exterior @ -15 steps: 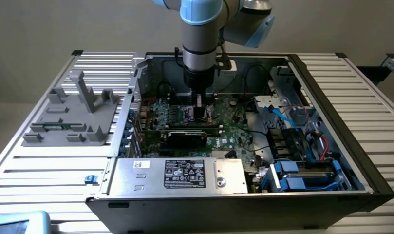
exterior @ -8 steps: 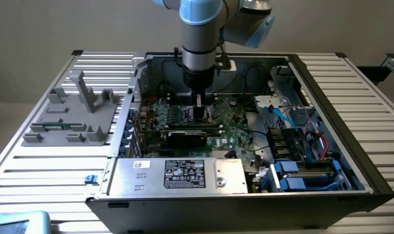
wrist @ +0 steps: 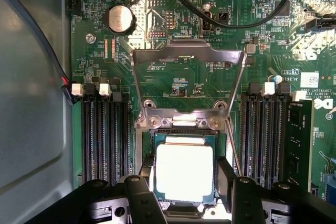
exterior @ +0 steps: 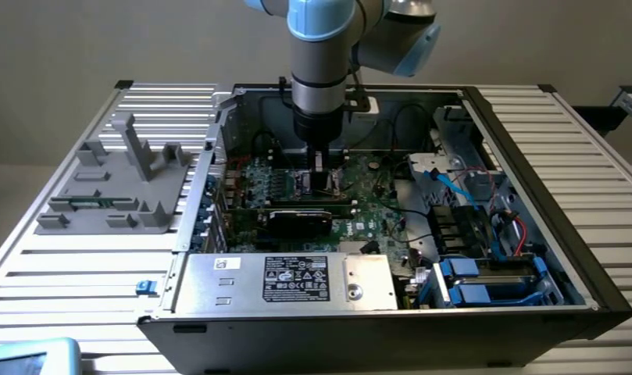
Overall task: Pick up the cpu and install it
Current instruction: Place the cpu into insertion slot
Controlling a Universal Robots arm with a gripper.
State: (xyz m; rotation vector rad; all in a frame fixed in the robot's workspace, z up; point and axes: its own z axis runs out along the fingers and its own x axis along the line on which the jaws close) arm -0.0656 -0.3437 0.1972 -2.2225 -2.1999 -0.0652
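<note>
Clasps the cpu (wrist: 185, 171) in the gripper (wrist: 186, 174) — one dark finger (wrist: 148, 174) pressed against each of two opposite edges, jaws closed partway on it. Holds it flat, shiny metal top facing up to the wrist camera, thin green rim showing round the lid. Has it down within the black socket (wrist: 157, 132), just beside the hinge of the metal load frame (wrist: 189, 55), which stands swung open over the green motherboard (wrist: 173, 85). Looks close to square, so offers hardly any long axis; lines its edges up with the socket's walls and with the memory slots (wrist: 105, 140) flanking it on both sides. Cannot tell whether it lies fully seated or hangs just above the contacts. Reaches, in the exterior view, straight down into the open computer case (exterior: 537, 168), fingertips at the middle of the board. Shows a grey fixture block (exterior: 112, 187) on the slatted table (exterior: 44, 266) at the exterior view's left — well apart from the socket.
</note>
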